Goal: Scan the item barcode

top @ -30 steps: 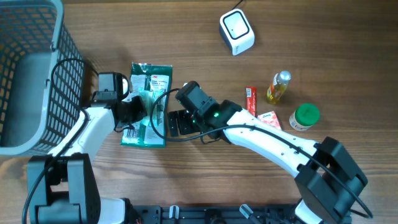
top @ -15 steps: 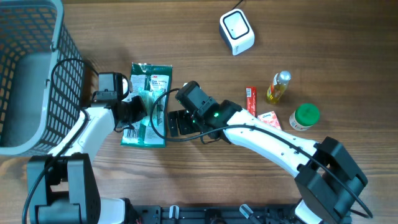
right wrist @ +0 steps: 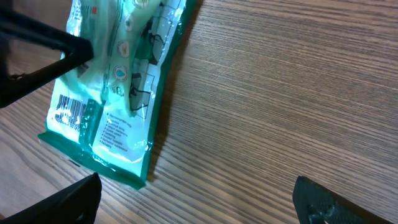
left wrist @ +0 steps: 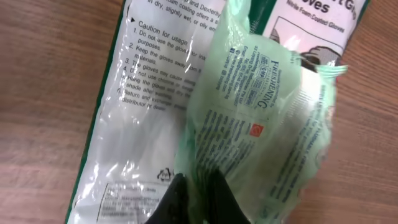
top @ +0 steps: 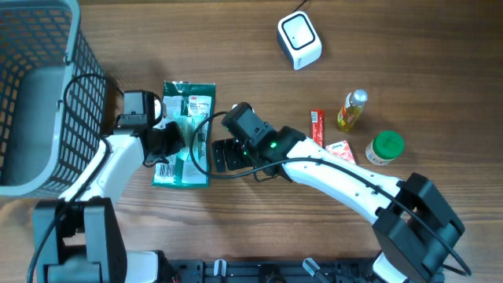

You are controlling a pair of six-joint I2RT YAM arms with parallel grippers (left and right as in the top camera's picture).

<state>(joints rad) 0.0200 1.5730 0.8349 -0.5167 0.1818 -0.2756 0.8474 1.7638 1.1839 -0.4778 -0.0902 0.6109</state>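
From above, the green glove pack (top: 189, 88) lies flat on the desk (top: 409, 47), with a pale pouch (top: 187, 126) resting on top of it. My left end effector (top: 167, 143) sits at the pack's left edge, its fingers pressed together. My right end effector (top: 222, 155) is just right of the pack, spread wide and empty. The white scanner (top: 299, 40) stands well apart from the pack, near the top edge of the view.

Left wrist: my fingers (left wrist: 214, 199) meet at the pouch's lower edge. Whether they pinch its film I cannot tell.

Right wrist: my fingers (right wrist: 320, 202) stand wide apart over bare desk beside the pack's corner. A barcode (right wrist: 69, 112) faces up near that corner.
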